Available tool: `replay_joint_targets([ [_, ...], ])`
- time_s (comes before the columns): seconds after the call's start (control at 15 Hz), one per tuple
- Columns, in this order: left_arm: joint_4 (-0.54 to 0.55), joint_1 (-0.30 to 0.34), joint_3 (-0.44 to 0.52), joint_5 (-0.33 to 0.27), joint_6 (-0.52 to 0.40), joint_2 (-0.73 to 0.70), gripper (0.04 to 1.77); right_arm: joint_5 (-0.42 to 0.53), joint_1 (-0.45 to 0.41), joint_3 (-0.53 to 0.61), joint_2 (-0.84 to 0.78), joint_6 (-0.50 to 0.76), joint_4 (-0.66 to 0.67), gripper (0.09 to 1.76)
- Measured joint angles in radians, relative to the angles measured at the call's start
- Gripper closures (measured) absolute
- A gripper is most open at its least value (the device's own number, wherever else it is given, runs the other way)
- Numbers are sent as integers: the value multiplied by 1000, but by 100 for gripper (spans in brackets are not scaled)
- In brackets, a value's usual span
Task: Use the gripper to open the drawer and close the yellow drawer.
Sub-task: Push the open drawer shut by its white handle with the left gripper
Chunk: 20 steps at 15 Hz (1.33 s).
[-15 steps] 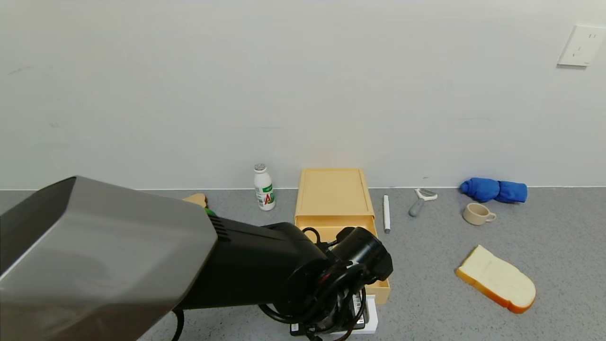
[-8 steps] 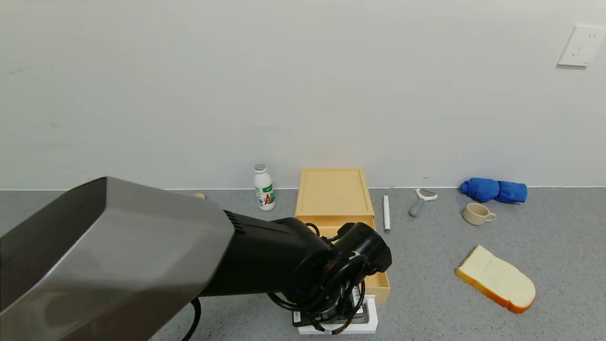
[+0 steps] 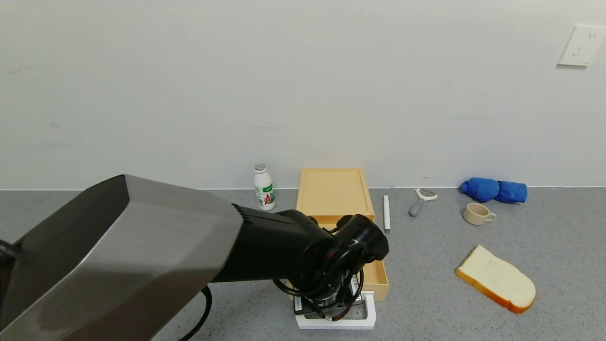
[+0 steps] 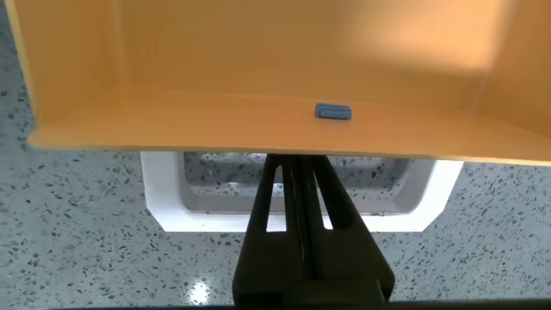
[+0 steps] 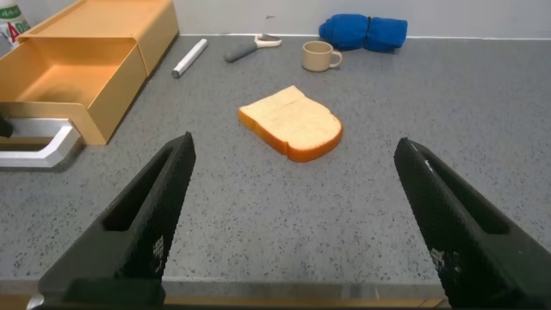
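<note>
One drawer [image 3: 334,199] sits on the desk [image 3: 544,246] against the wall, its tray pulled out, so opening looks done and closing remains. Left gripper [image 4: 297,185] has its jaws together inside the white handle [image 4: 164,202]. Right gripper [image 5: 293,224], jaws apart, idles near one bread slice [image 5: 293,123].
</note>
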Motion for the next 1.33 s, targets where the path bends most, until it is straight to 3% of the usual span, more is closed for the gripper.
replay_joint_targets([
  [1.33, 23, 63, -167, 6, 77, 70, 170, 0, 0, 0, 0, 0, 0, 15],
])
